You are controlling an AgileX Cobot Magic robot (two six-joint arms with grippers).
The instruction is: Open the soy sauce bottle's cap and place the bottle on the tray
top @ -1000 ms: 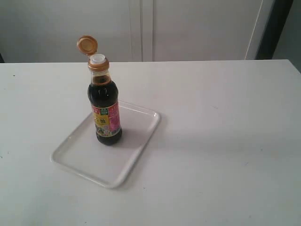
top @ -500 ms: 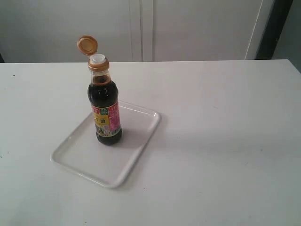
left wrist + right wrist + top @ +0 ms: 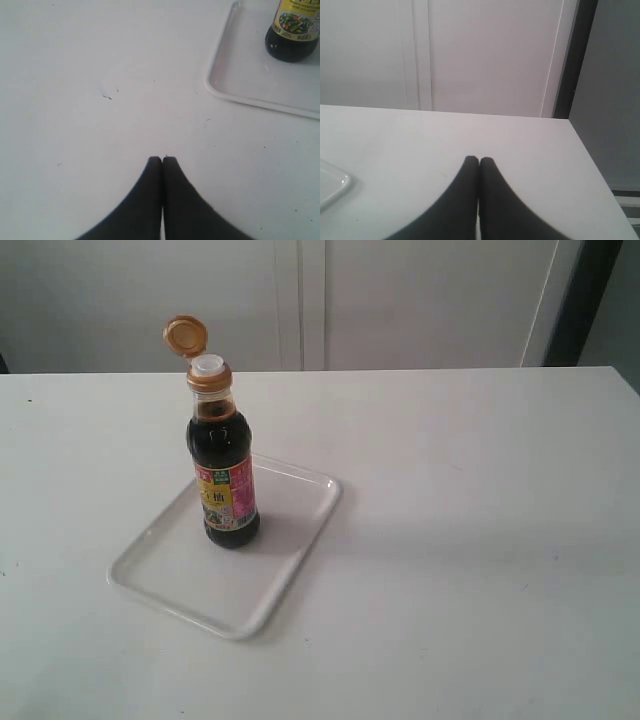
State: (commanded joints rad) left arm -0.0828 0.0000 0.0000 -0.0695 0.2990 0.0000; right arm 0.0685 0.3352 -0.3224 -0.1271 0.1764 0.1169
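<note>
White table (image 3: 470, 540), pale panelled wall (image 3: 420, 300)

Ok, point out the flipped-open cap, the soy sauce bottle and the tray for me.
cap (image 3: 186, 336), exterior view, on the inside face of the open lid.
soy sauce bottle (image 3: 223, 455), exterior view, on the dark glass body above the label.
tray (image 3: 180, 575), exterior view, on the bare floor in front of the bottle.

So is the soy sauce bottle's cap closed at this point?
No: in the exterior view the cap is flipped back on its hinge, baring the white spout of the soy sauce bottle.
</note>
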